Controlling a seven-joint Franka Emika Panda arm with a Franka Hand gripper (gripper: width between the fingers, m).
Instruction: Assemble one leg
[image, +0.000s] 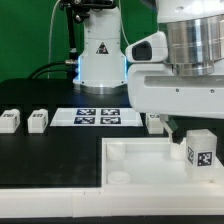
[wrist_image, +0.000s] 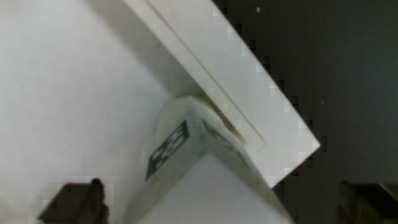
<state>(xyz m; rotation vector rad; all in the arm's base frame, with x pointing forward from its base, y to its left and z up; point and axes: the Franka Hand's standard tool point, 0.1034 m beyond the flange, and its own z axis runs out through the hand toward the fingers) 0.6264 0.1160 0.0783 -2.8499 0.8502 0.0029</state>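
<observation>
Fingers (wrist_image: 222, 208) spread over the leg (wrist_image: 183, 148) — wedged against the tray (wrist_image: 231, 70) rim.

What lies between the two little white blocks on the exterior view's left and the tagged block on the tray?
The marker board and another white block, in the exterior view.

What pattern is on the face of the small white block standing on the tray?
A square black-and-white fiducial tag on the small white plastic block; clearest in the exterior view.

Exterior view low, table-level, wrist view close overhead, both showing tray (image: 150, 160) rim
</observation>
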